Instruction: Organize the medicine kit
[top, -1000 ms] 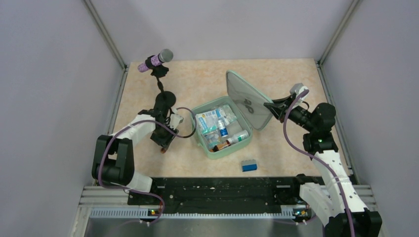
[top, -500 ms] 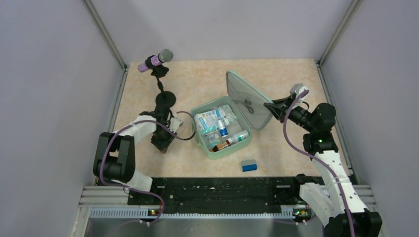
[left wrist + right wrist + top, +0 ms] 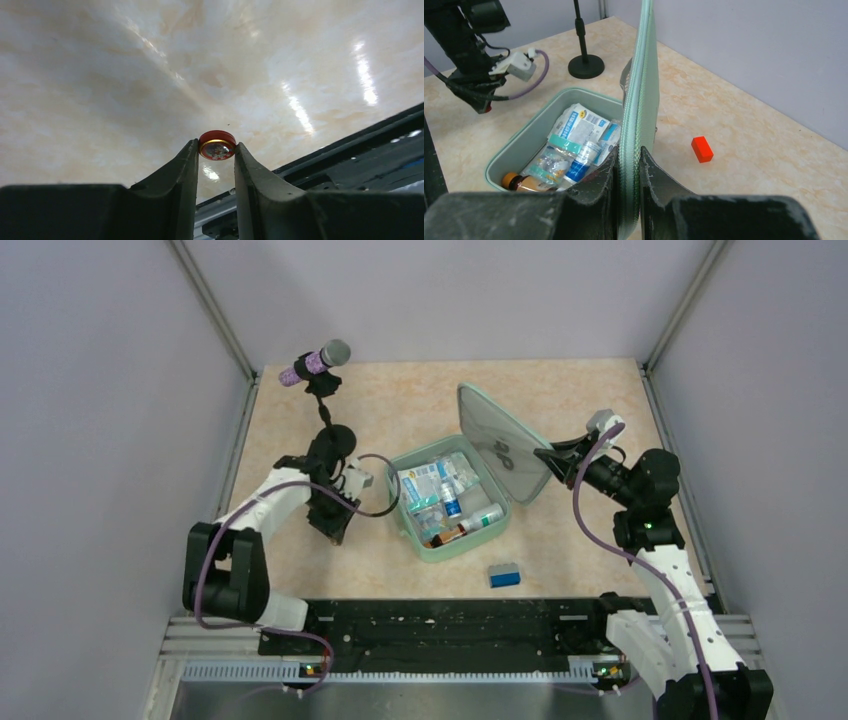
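Observation:
The medicine kit is a mint-green case lying open in the middle of the table, with packets, small bottles and a brown vial inside. Its lid stands upright. My right gripper is shut on the lid's zipped edge; the same gripper shows from above at the lid's right side. Left of the case, my left gripper points down at the table. Both its fingertips press the sides of a small round red tin. From above the tin is hidden under the left gripper.
A small blue block lies in front of the case. An orange-red block lies beyond the lid. A microphone on a black stand rises at the back left. Grey walls close in the table, with a black rail along its near edge.
My left jaws have narrowed onto the red tin, and the left wrist has shifted slightly. The right arm and the lid have not moved.

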`<state>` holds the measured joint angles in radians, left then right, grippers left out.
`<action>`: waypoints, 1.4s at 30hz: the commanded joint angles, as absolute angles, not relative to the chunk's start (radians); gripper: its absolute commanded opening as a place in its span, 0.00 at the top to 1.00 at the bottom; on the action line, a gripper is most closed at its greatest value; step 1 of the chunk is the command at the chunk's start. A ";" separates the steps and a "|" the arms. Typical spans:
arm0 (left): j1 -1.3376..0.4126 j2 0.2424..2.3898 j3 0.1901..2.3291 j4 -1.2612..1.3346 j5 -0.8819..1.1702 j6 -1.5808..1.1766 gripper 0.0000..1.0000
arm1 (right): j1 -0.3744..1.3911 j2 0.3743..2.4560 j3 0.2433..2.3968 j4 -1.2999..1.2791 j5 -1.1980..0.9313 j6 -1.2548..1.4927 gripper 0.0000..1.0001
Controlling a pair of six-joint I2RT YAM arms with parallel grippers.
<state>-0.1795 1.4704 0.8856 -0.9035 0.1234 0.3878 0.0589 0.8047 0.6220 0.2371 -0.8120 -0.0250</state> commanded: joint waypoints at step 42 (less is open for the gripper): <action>-0.546 1.679 1.553 0.015 0.541 -0.352 0.91 | 0.130 0.923 0.807 0.079 -0.740 0.029 0.87</action>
